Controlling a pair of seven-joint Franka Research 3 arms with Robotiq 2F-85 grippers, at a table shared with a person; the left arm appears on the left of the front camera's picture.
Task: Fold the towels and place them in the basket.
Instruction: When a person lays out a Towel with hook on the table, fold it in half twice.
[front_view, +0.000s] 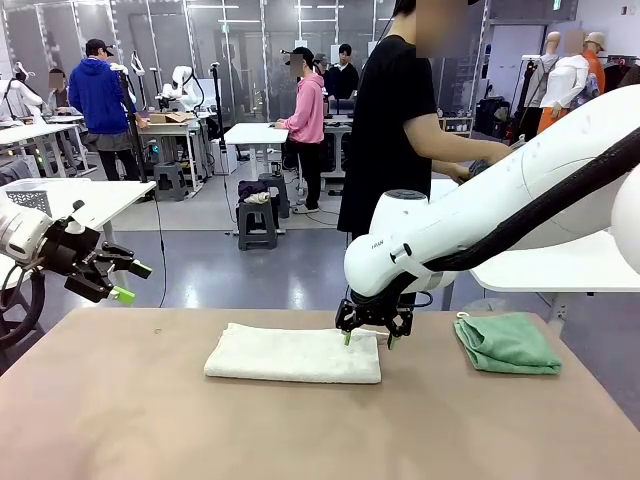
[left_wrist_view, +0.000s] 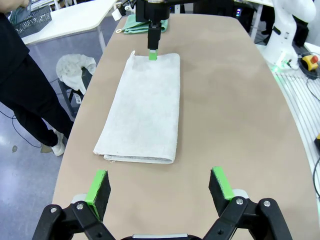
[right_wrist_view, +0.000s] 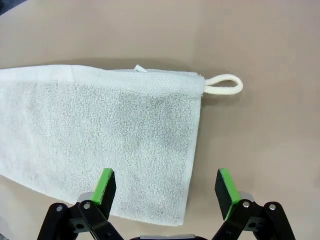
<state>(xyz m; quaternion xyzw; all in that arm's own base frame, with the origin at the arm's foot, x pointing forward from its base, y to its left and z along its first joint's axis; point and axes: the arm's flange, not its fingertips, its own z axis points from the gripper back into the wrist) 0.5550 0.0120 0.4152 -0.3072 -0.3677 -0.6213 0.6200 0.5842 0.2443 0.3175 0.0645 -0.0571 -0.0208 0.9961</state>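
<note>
From the front, we see our right gripper (front_view: 371, 338) spread wide over the cream towel's (front_view: 294, 354) right end, seemingly ready to grasp; the mint towel (front_view: 507, 342) waits far right. Our left gripper (left_wrist_view: 159, 187) hovers wide, well away from the towel's left end. The right wrist view shows the loop (right_wrist_view: 224, 84).

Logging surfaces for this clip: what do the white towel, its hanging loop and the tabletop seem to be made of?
White towel: looped terry cloth, fuzzy nap, flat woven band along one edge. Hanging loop: smooth cream cord, probably cotton. Tabletop: matte tan sheet, seemingly laminate, no gloss or grain.
</note>
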